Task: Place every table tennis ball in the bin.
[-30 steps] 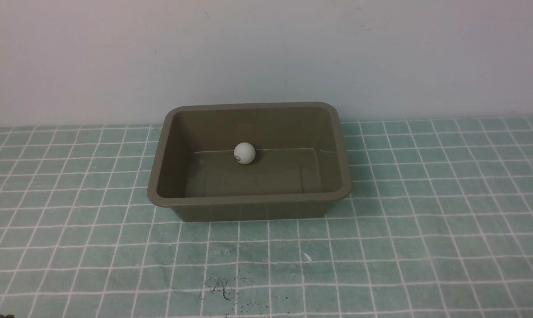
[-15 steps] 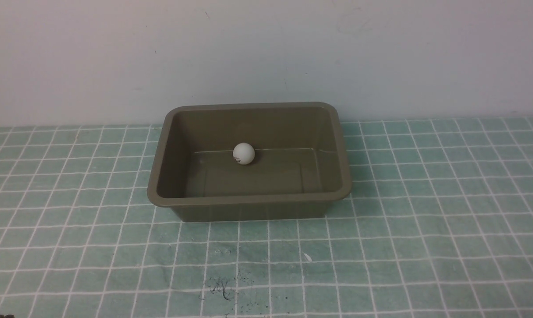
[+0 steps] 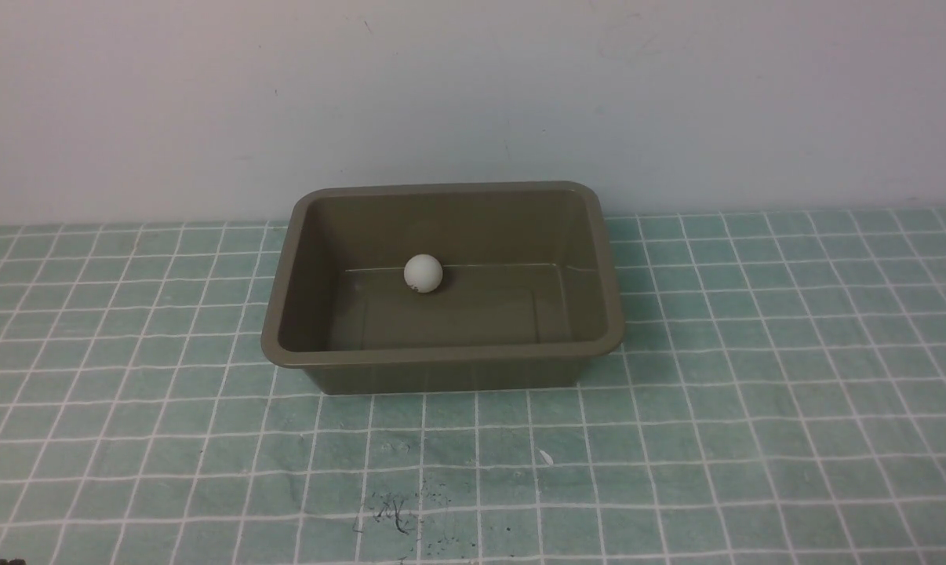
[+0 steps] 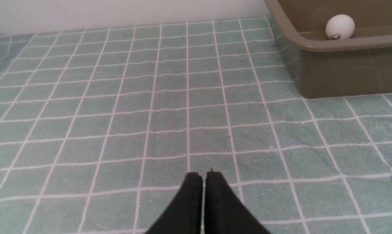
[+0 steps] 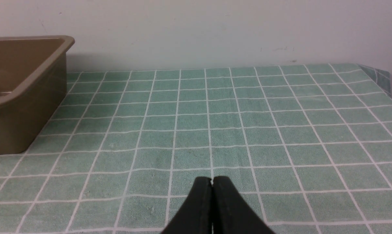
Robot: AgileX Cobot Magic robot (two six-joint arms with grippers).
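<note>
The olive-brown bin [image 3: 442,355] stands at the back middle of the table, near the wall. One white table tennis ball [image 3: 423,274] lies inside it against the far wall; it also shows in the left wrist view [image 4: 340,27] over the bin's rim [image 4: 329,44]. No other ball shows. My left gripper [image 4: 203,174] is shut and empty, low over the cloth, well short of the bin. My right gripper [image 5: 212,179] is shut and empty over the cloth, with the bin [image 5: 20,94] off to one side. Only the tip of my left gripper shows in the front view, at the bottom left edge.
A green cloth with a white grid [image 3: 755,392] covers the table. A white wall [image 3: 473,94] rises just behind the bin. The table's far corner edge shows in the right wrist view [image 5: 383,78]. Dark specks mark the cloth near the front [image 3: 394,514].
The ball has rolled a little to the left along the bin's far wall, and its logo has turned downward. Nothing else has moved.
</note>
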